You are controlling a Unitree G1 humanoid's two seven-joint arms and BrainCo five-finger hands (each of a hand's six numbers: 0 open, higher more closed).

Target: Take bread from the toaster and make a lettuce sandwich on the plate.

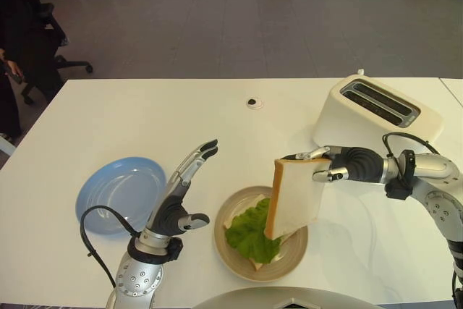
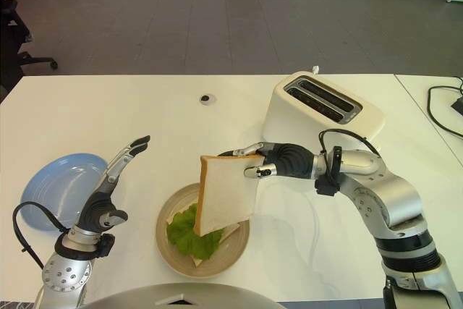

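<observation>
We see the right hand (image 1: 338, 165) pinching the upper right corner of a bread slice (image 1: 295, 197) between its fingertips. The slice hangs nearly upright, tilted a little, over the right half of the tan plate (image 1: 279, 274). We cannot tell whether its lower edge touches what lies beneath.

On the tan plate, a lettuce leaf (image 1: 249, 237) lies on a second bread slice (image 2: 228, 232). The plate sits at the near edge of the white table (image 1: 108, 121), at its centre.

The left hand (image 1: 179, 197) is raised with its fingers spread and extended, holding nothing. It stands between the tan plate and a blue plate (image 1: 116, 193) on the left.

The white toaster (image 1: 376, 115) stands at the far right, behind the right hand.
</observation>
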